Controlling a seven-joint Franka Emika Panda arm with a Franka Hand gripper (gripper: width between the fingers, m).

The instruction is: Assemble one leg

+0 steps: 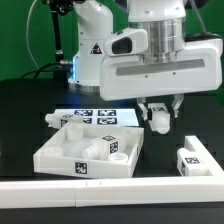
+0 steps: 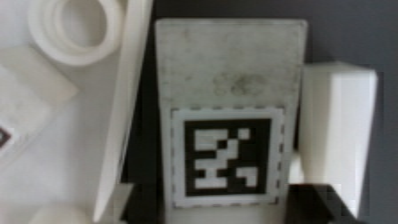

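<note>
The gripper (image 1: 162, 113) points straight down, its two dark fingers drawn in against the sides of the leg (image 1: 160, 120), which hangs upright between them. In the wrist view the leg (image 2: 228, 90) fills the middle, its black-and-white tag (image 2: 228, 160) facing the camera and a white piece on the table beyond, to one side. The leg is just beside the far right corner of the wide white tray-like piece (image 1: 60, 152); whether it touches the black table (image 1: 160, 160) cannot be told. Small rounded white pieces (image 1: 113, 150) lie inside the tray. Behind it lies the marker board (image 1: 95, 114). Another white tagged block (image 1: 195, 158) sits apart at the exterior view's right.
</note>
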